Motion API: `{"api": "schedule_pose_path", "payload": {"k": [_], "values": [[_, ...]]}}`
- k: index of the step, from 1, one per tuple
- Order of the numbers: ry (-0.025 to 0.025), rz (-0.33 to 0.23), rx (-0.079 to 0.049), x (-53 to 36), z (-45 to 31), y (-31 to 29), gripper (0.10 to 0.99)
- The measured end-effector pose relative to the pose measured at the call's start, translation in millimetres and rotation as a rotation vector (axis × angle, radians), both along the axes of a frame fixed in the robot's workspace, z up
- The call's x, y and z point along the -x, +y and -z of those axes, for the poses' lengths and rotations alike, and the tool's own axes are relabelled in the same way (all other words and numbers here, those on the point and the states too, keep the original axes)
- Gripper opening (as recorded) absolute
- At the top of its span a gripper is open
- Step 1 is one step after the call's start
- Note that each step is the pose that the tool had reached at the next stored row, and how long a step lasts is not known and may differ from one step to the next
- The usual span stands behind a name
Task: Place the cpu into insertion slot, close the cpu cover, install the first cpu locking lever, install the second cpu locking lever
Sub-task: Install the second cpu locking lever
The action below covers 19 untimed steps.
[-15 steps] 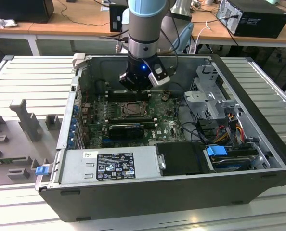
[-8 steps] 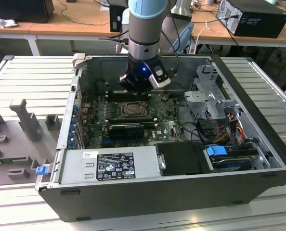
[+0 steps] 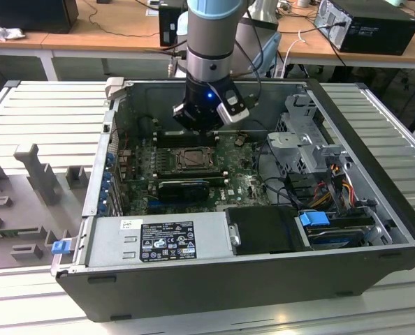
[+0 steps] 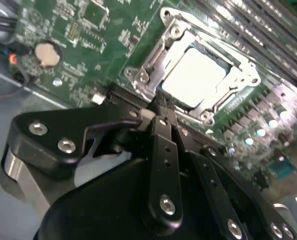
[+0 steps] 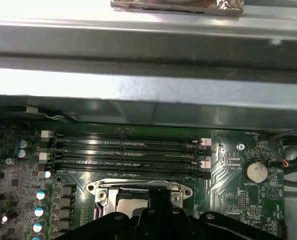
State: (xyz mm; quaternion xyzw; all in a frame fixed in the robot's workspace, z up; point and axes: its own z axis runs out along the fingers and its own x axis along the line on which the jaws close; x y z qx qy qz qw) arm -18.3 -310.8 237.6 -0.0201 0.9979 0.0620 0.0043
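Cpu (image 4: 193, 75) seated in insertion slot (image 4: 238, 97), cpu cover (image 4: 156, 52) down around it, hand (image 4: 158, 117) pinched narrow, empty, hovering at socket edge.

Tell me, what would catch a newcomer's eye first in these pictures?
Probably the big robot arm reaching down into an open computer case lying on its side on a grey table. Its gripper hangs just above the green motherboard, close to the insertion slot. There, the cpu already sits with the cpu cover framing its pale metal top, seen in the second wrist view.
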Motion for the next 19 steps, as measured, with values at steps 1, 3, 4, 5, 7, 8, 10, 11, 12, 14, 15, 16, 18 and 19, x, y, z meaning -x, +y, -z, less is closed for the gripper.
{"api": "schedule_pose_path", "payload": {"k": [1, 3, 4, 5, 7, 8, 10, 11, 12, 14, 15, 16, 18, 19], "values": [[-0.0001, 0.000, -0.001, 0.0, -4.5, -0.2, 0.106], [-0.0001, 0.000, -0.001, 0.2, -5.9, -3.2, 0.106], [0.0000, 0.000, -0.001, 0.2, -5.9, -6.8, 0.106], [-0.0001, 0.000, -0.001, 0.2, -5.9, -10.0, 0.106], [0.0000, 0.000, -0.001, 0.1, -5.8, -17.0, 0.106], [0.0001, 0.000, -0.001, 0.1, -5.8, -20.5, 0.106], [0.0003, 0.000, -0.001, 0.2, -5.8, -26.2, 0.106], [0.0005, 0.000, -0.001, 0.2, -5.7, -29.4, 0.106], [0.0009, 0.001, -0.001, 0.2, -5.5, -33.6, 0.106], [0.0028, 0.001, -0.001, 0.1, -5.1, -40.5, 0.106], [0.0051, 0.001, -0.001, 0.1, -4.8, -43.4, 0.106], [0.0079, 0.001, -0.001, 0.2, -4.3, -45.9, 0.106], [0.0114, 0.001, -0.001, 0.2, -3.0, -50.7, 0.106], [0.0121, 0.001, -0.001, 0.2, -2.6, -53.3, 0.106]]}}
